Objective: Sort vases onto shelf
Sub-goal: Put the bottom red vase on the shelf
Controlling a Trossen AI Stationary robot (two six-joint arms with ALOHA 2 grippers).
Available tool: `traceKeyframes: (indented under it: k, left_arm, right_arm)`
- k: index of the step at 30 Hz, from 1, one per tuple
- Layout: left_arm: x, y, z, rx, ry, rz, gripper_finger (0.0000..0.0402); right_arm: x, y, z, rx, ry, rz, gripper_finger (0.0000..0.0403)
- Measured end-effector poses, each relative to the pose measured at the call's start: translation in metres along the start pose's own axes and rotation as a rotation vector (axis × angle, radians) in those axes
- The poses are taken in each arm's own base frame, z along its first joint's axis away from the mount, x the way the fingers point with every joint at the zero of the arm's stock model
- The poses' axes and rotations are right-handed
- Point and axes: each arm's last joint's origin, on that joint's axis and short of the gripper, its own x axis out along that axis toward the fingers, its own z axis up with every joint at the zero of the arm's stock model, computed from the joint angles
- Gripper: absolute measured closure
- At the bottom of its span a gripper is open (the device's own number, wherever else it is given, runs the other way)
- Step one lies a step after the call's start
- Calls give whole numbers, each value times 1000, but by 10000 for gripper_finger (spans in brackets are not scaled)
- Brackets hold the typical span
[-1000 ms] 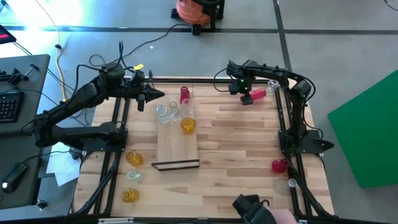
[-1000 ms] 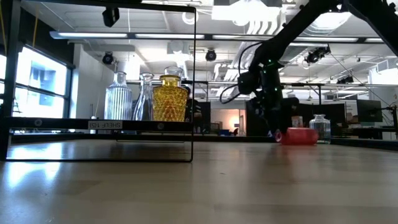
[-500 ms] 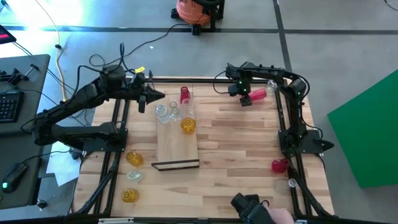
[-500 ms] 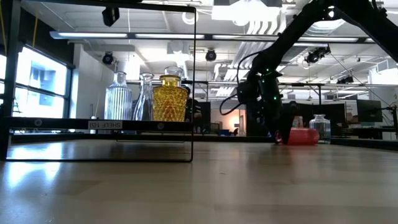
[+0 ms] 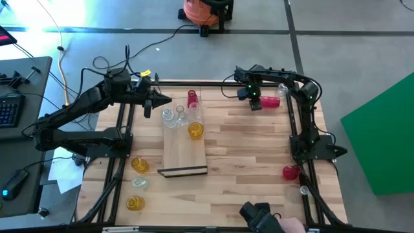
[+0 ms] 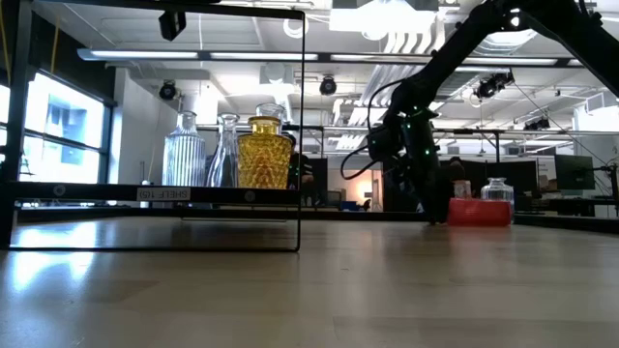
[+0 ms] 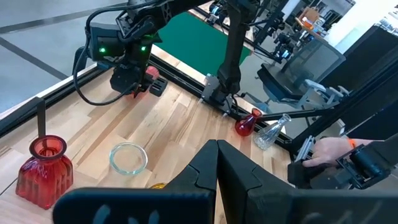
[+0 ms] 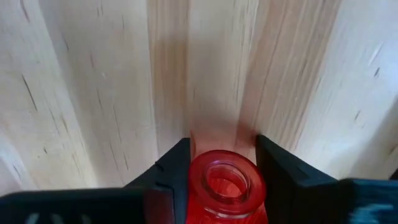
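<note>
A red vase (image 5: 270,101) lies on its side on the table's far right part. My right gripper (image 8: 222,142) points down over its mouth end, one finger on each side. My left gripper (image 7: 217,163) hangs shut and empty above the table's far left, beside the shelf (image 5: 184,155). The shelf is a light board with a dark strip at its near end. On its far end stand a red vase (image 5: 192,98), three clear vases (image 5: 169,116) and an amber vase (image 5: 195,131). My right gripper pinches the red vase's neck, just behind the mouth rim (image 8: 221,177), between its two fingers (image 8: 179,165). The fingers come from above, pointing down, and lie across the vase. The vase lies on its side on the table (image 6: 479,213).
A clear vase (image 5: 283,88) stands just beyond the right gripper. A red vase (image 5: 290,172) and a clear vase (image 5: 303,190) stand by the right frame rail. Amber and clear vases (image 5: 138,183) sit inside the left rail. A person's hand (image 5: 288,224) shows at the near edge.
My right gripper has sunk a little, down onto the lying red vase's mouth end. The vase has slid slightly toward the table's right edge, still on its side.
</note>
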Motion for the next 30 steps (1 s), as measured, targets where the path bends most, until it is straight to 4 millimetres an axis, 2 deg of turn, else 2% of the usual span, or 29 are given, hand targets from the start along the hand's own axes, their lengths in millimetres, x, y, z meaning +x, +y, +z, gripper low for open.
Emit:
traceKeyframes:
  k: [6,10,19,25,30]
  left_arm:
    - [0,0,0,1,0,0,401]
    - [0,0,0,7,0,1,401]
    - [0,0,0,8,-1,1,401]
    - [0,0,0,8,-1,1,401]
    - [0,0,0,8,0,0,401]
  right_arm:
    - [-2,3,6,9,0,-7,286]
    - [-14,3,17,-7,-43,-34,286]
    - [-65,-4,41,23,-210,-128,286]
    - [-106,-6,52,175,-386,-110,286]
    - [-133,-4,57,271,-501,-69,286]
